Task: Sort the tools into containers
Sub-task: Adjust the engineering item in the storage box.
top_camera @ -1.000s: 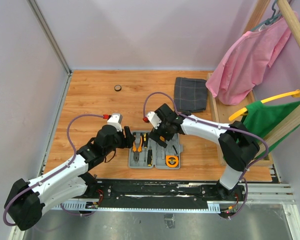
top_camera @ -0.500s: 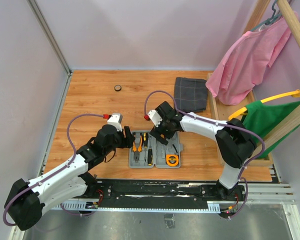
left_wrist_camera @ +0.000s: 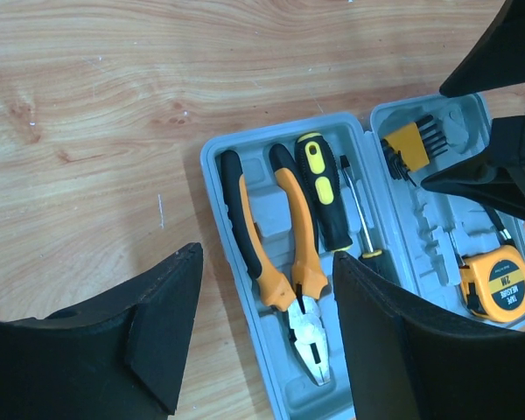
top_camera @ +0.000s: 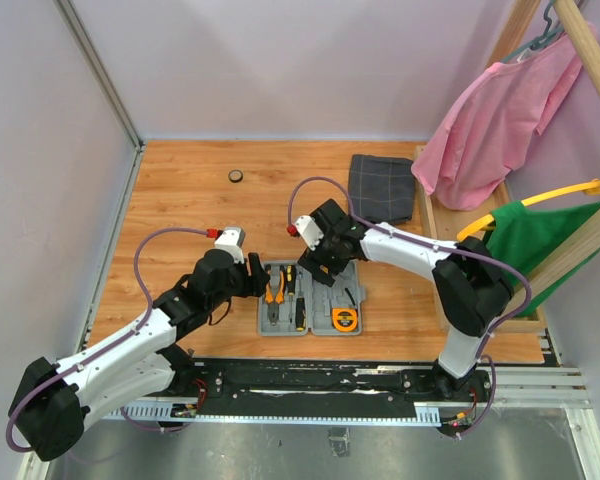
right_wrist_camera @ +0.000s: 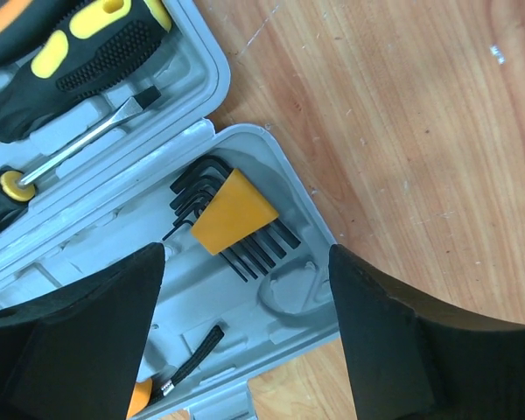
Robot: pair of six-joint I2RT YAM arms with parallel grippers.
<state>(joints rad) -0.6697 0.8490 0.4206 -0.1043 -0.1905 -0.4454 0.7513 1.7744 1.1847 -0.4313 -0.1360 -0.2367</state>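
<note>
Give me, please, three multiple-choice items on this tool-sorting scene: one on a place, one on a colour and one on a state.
1. Seen from the top camera, in which half of the tool case does the tape measure lie?
A. the left half
B. the right half
C. neither, it lies outside

2. What colour is the holder of the hex keys?
A. orange-yellow
B. green
C. blue

3. How does the tool case stand?
A. latched shut
B. upright on its edge
C. lying open and flat

Answers:
1 B, as the tape measure sits in the near corner of the right half.
2 A, as the right wrist view shows an orange-yellow wedge around the black keys.
3 C, as both moulded halves face up with tools in them.
</note>
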